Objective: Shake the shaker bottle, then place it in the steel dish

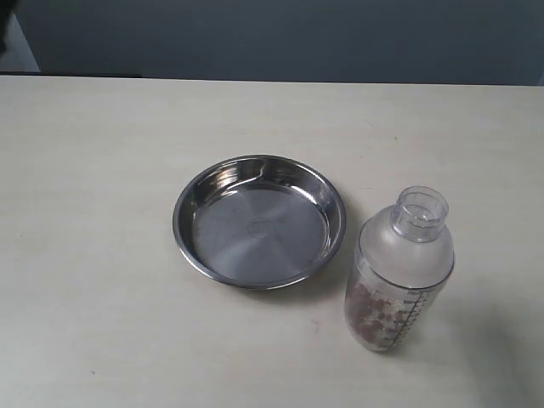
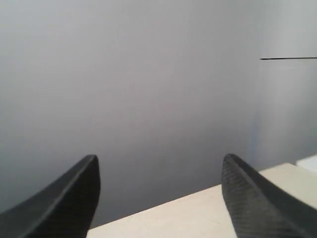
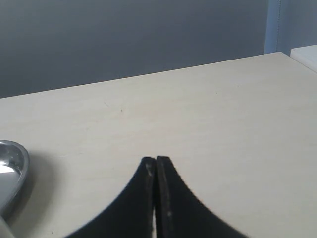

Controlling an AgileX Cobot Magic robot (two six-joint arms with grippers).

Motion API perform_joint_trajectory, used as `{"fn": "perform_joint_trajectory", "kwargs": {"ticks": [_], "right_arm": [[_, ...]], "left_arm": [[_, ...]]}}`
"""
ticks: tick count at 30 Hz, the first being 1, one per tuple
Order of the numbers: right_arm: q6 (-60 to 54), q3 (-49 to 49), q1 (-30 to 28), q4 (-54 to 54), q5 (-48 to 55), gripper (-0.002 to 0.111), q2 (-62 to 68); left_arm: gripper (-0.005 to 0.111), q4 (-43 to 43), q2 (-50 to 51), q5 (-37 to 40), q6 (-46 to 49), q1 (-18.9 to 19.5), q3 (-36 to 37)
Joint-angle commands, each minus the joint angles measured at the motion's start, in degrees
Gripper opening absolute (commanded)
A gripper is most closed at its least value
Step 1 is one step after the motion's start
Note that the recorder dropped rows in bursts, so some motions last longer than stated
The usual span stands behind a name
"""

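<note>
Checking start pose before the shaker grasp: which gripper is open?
The left gripper: its jaws stand wide apart, nothing between them. The right gripper has its jaws pressed together, holding nothing.

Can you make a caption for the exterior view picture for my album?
A shaker bottle with pinkish and brown grains stands upright beside a shiny steel dish on a pale table.

This looks like a plain test room: a smooth cream-coloured table (image 1: 93, 255) stands by a flat grey-blue wall (image 1: 297, 38).
</note>
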Motion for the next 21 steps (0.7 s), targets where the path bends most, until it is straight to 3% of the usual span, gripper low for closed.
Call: {"fn": "perform_joint_trajectory", "kwargs": {"ticks": [1,4,7,9,12,17,21], "right_arm": [[-0.1,0.0,-0.2,0.0,-0.4,-0.001,-0.3],[-0.1,0.0,-0.2,0.0,-0.4,-0.001,-0.3],[-0.1,0.0,-0.2,0.0,-0.4,-0.001,-0.3],[-0.1,0.0,-0.2,0.0,-0.4,-0.001,-0.3],[-0.1,0.0,-0.2,0.0,-0.4,-0.001,-0.3],[-0.1,0.0,-0.2,0.0,-0.4,-0.001,-0.3],[-0.1,0.0,-0.2,0.0,-0.4,-0.001,-0.3]], "left_arm": [[0.065,7.1,5.4,-8.0,0.0,-6.1,-0.4],[0.075,8.1,7.6,-11.4,-1.2,-7.5,-0.4],[0.095,10.0,9.6,-11.4,-6.2,-7.8,-0.3],[0.105,16.4,11.3,-12.7,-11.0,-7.8,1.1],[0.105,24.7,14.6,-21.3,-16.7,-7.8,4.9],[0.105,21.9,21.2,-32.5,-16.9,-7.8,11.3],[0.105,22.1,27.5,-46.2,-17.5,-7.8,13.8]]}}
